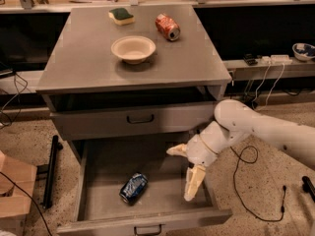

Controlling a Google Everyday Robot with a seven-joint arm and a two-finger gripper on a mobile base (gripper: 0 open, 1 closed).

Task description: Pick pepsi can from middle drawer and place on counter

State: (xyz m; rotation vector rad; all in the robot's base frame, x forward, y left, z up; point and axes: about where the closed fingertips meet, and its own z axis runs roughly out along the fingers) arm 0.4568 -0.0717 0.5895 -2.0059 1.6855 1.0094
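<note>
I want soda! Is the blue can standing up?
No. The pepsi can lies sideways in the middle drawer, gripper open beside it.

Counter (88, 68) holds bowl (133, 48), sponge (121, 15), can (168, 26); pincer (179, 175) above drawer (101, 181).

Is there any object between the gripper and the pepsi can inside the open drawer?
Nothing visible. The open gripper hangs over the right part of the middle drawer; only bare drawer floor lies between it and the pepsi can.
</note>
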